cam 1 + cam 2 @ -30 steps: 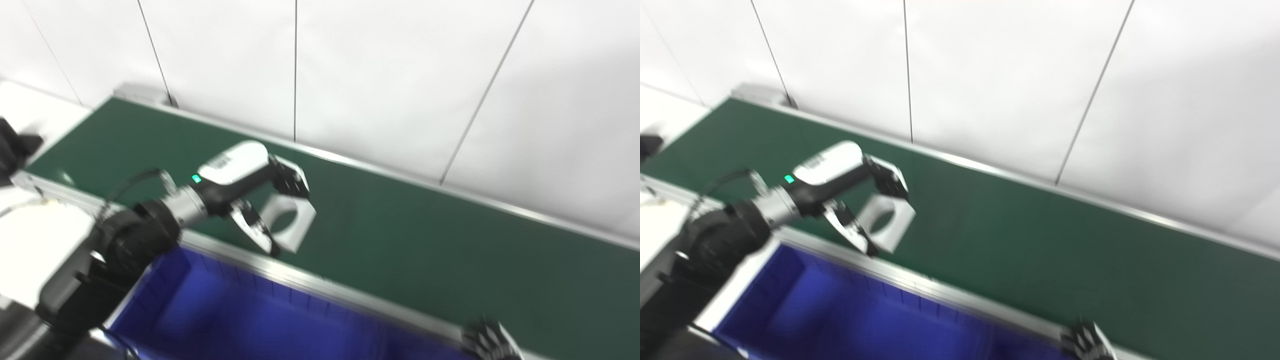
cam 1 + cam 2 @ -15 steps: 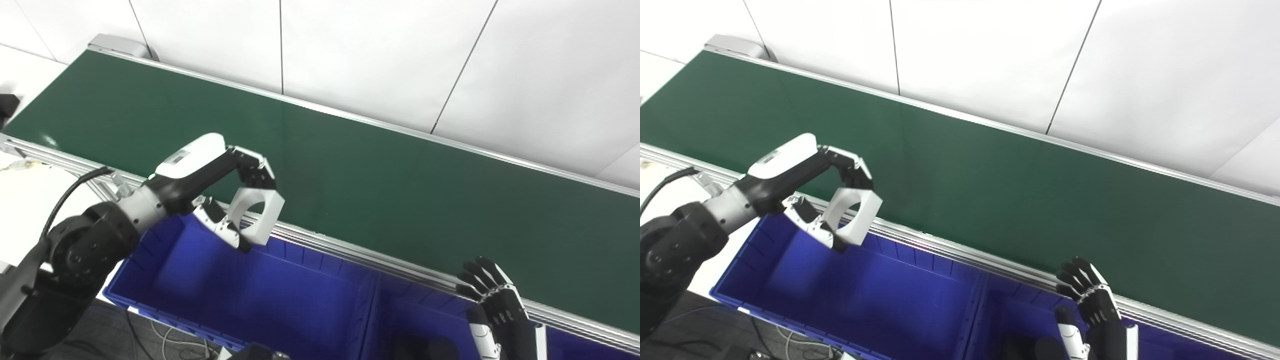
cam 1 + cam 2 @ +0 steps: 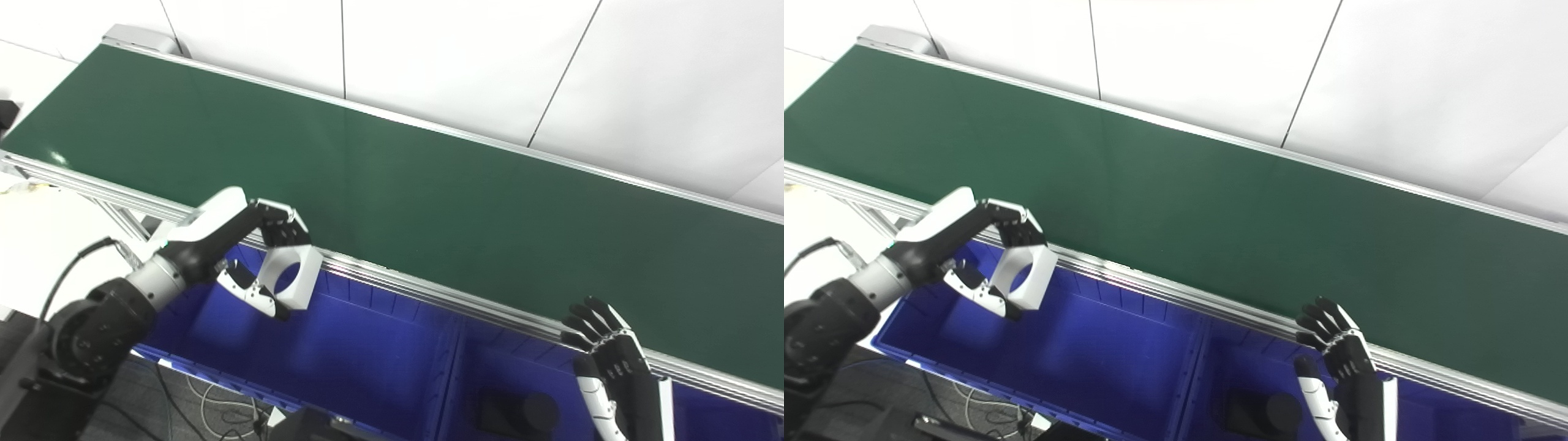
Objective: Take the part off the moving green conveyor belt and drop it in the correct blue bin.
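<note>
Blue bin [image 3: 343,361] sitting under left hand [image 3: 257,257]; dark objects [image 3: 520,413] lying in neighbouring bin [image 3: 490,380] beside right hand [image 3: 612,367]. Right hand idling, fingers spread, gripping nothing. Left hand pinching white part with round hole [image 3: 291,277] between fingers and thumb, hanging it above bin. Green conveyor belt [image 3: 429,196] stretching beyond both hands, white wall panels [image 3: 459,55] behind.

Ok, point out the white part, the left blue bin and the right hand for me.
white part [image 3: 302,274], left eye view, on its flat white face beside the hole.
left blue bin [image 3: 1102,361], right eye view, bare floor.
right hand [image 3: 1344,361], right eye view, its back.
</note>
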Available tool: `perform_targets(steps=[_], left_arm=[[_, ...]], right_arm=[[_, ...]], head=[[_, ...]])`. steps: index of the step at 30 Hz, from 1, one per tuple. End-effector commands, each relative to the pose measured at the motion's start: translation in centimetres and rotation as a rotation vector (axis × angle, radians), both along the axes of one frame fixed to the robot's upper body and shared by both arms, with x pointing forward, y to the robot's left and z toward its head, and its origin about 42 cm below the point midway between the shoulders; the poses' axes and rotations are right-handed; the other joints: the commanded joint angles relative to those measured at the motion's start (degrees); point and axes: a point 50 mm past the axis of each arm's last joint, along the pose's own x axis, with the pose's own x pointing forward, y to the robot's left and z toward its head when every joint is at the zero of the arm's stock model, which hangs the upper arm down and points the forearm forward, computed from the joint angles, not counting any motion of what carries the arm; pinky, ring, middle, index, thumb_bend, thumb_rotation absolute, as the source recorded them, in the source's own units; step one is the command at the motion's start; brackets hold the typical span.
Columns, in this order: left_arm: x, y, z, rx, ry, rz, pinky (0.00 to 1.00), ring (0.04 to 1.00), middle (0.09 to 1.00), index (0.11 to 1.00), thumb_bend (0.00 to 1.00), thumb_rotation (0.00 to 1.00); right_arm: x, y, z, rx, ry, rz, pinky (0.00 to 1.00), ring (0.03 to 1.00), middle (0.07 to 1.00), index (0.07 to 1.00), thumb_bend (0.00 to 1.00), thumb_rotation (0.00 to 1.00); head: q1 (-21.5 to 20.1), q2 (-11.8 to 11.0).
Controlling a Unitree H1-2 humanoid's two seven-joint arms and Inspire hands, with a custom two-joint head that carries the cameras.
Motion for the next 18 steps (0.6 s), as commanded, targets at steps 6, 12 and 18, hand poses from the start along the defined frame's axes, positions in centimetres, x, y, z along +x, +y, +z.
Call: perform_targets(steps=[6,12,18], left_arm=[[-0.4,-0.1,-3.9,-0.007,0.029,0.016,0.43,0.446,0.47,0.502,0.53,0.0],[0.2,-1.0,-6.9,0.024,0.067,0.047,0.41,0.423,0.456,0.505,0.53,0.0],[1.0,-1.7,-8.8,0.035,0.088,0.066,0.39,0.407,0.45,0.504,0.53,0.0]], right_arm=[[-0.4,-0.8,1.5,0.004,-0.025,-0.011,0.66,0.738,0.773,0.815,0.56,0.6],[-0.8,-1.5,1.7,0.009,-0.01,-0.027,0.66,0.742,0.776,0.816,0.54,0.56],[-0.9,-1.7,1.9,0.003,-0.005,-0.029,0.66,0.745,0.777,0.822,0.54,0.56]], head=[[-1.86,0.43],[-2.69,0.65],[-2.09,0.61]])
